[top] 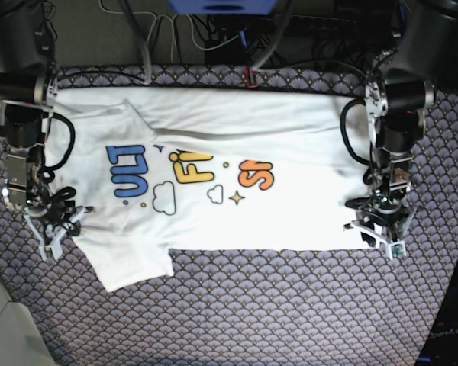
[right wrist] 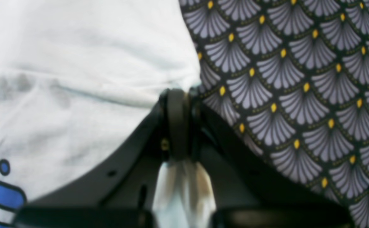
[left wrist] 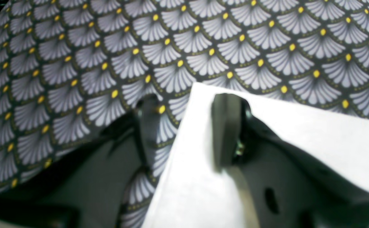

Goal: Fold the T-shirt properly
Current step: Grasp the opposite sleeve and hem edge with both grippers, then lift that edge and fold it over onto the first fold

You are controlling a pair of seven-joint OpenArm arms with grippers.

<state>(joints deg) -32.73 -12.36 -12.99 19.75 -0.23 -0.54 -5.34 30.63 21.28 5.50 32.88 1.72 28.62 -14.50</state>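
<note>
I read the patterned tablecloth point(top: 237, 320) as the work surface; the T-shirt point(top: 221, 137) lies spread across it print-side up, collar end toward 9 o'clock in the base view and hem toward 3 o'clock. The far long edge appears already turned in (a straight fold line runs along 12 o'clock), while the near sleeve juts out at 7 o'clock.

Step in hand, as I judge it: secure both near-edge corners, then carry that edge toward 12 o'clock.

1. Confirm both grips before lifting; one is not yet made.
2. Raise both ends together and level, so the cloth stays taut between them.
3. Travel straight across; lay the edge parallel to the far fold.
4. Watch the loose sleeve, which could bunch under the fold.

Right gripper point(right wrist: 179, 95), at 8 o'clock in the base view: jaws fully closed, pinching the shirt's edge where white cloth meets the tablecloth; a tuft of fabric shows behind the fingers.

Left gripper point(left wrist: 187, 107), at 4 o'clock in the base view: jaws parted about halfway, straddling the hem corner. One finger point(left wrist: 227, 126) lies against the white cloth, the other sits over the tablecloth. Nothing is clamped yet.
</note>
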